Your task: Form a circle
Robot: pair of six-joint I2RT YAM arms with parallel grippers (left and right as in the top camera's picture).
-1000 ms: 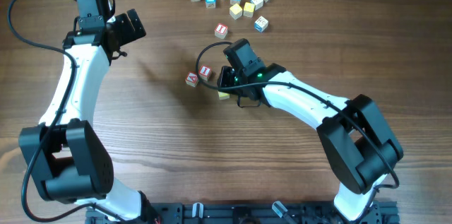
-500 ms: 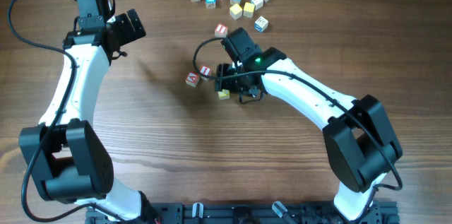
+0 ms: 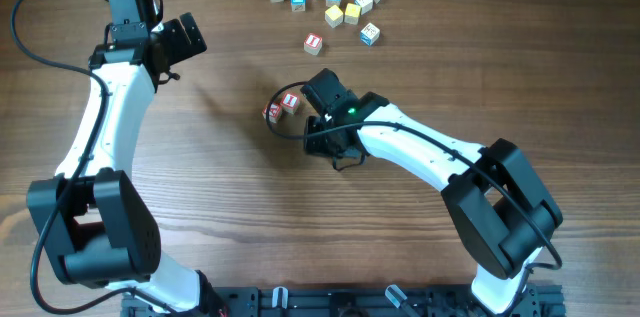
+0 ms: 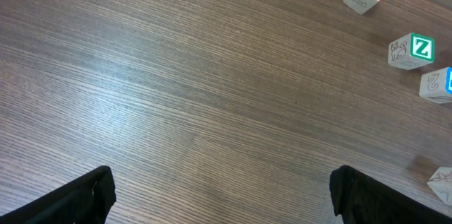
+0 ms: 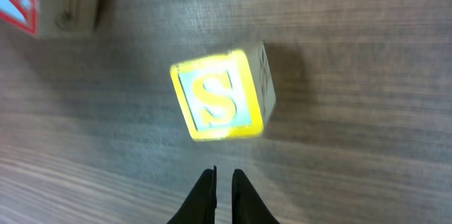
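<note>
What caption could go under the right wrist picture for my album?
Right tool, shut and empty, points at a yellow S cube on the wooden table, a red-faced cube nearby.

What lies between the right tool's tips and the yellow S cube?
Nothing but bare table separates the right tool from the yellow S cube; the right wrist view shows it.

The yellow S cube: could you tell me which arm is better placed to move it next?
Right. The right gripper, shut, sits just short of the yellow S cube, near the red-lettered cubes; the left gripper hangs open far away.
</note>
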